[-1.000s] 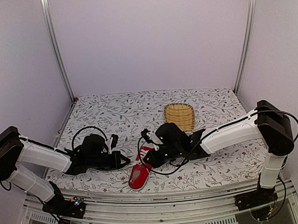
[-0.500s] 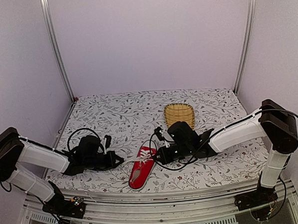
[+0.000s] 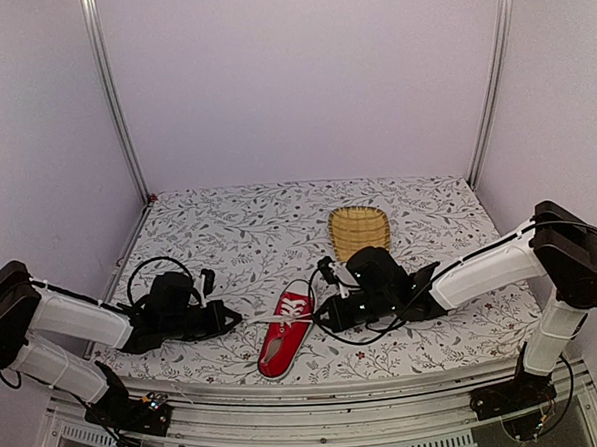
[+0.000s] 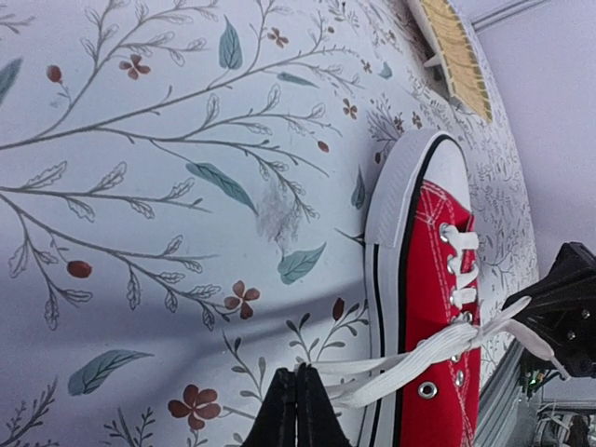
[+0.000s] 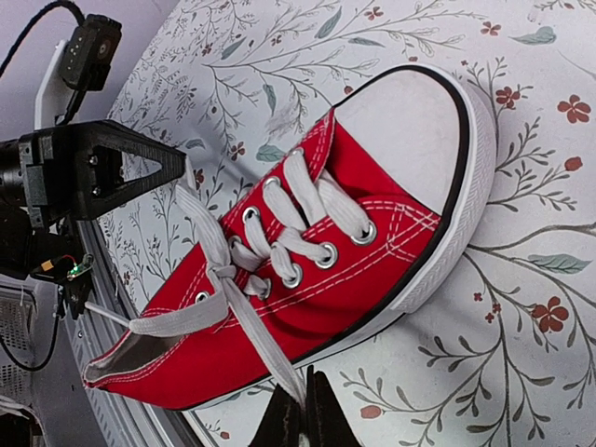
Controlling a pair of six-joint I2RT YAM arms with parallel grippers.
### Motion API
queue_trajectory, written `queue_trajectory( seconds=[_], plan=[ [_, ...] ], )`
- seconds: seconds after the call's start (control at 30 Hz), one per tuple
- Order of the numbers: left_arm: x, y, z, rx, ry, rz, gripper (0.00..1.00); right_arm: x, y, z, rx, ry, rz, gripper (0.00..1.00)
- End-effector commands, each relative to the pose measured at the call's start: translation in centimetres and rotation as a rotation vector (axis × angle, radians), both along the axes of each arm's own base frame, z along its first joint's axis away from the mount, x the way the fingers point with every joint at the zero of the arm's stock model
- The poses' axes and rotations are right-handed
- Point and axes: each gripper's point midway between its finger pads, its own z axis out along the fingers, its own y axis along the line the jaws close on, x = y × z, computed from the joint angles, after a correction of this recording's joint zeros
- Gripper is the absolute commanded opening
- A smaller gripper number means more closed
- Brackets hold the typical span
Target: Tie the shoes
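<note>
A red sneaker [image 3: 282, 336] with a white toe cap and white laces [image 5: 244, 296] lies near the table's front edge, toe pointing away. The laces cross in one knot over the tongue and stretch out sideways to both sides. My left gripper [image 3: 233, 317] sits just left of the shoe, shut on one lace end [image 4: 372, 369], pinched at its fingertips [image 4: 298, 384]. On the shoe's right side my right gripper [image 3: 324, 317] is shut on the other lace end [image 5: 279, 358], which runs down between its tips [image 5: 304, 399]. In the right wrist view the left gripper [image 5: 121, 168] shows beyond the shoe [image 5: 372, 233].
A yellow woven basket [image 3: 360, 230] stands behind the right arm, toward the middle back; its edge also shows in the left wrist view [image 4: 456, 56]. The floral tablecloth [image 3: 229, 227] covers the table. The metal front rail [image 3: 318, 398] runs close to the shoe's heel.
Both grippers have drawn apart from the shoe, left going left and right going right, each pulling its lace end outward. The shoe has stayed in place.
</note>
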Motion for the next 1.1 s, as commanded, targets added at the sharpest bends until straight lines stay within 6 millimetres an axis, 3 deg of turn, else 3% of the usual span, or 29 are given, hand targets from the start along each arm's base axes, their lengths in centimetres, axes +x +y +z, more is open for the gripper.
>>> queue_trajectory(
  seconds=[0.0, 0.63, 0.93, 1.0, 1.03, 1.07],
  plan=[
    [0.4, 3.2, -2.1, 0.108, 0.018, 0.085, 0.00, 0.0, -2.1, -1.5, -0.055, 0.036, -0.051, 0.02],
    [0.6, 4.5, -3.0, 0.140, 0.032, 0.111, 0.00, -0.7, -3.4, -3.6, -0.096, 0.101, -0.094, 0.02],
    [0.8, 3.8, -2.2, 0.114, 0.002, 0.068, 0.00, -0.8, -3.2, -2.8, -0.067, 0.084, -0.077, 0.03],
    [0.9, 3.3, -1.6, 0.103, -0.015, 0.043, 0.00, -0.9, -3.1, -2.1, -0.047, 0.062, -0.060, 0.12],
    [1.1, 3.2, -1.2, 0.102, -0.029, 0.037, 0.08, -0.9, -3.1, -1.6, -0.037, 0.052, -0.056, 0.22],
    [1.3, 3.2, -0.6, 0.101, -0.045, 0.034, 0.24, -0.8, -3.1, -1.0, -0.029, 0.034, -0.051, 0.33]
  ],
)
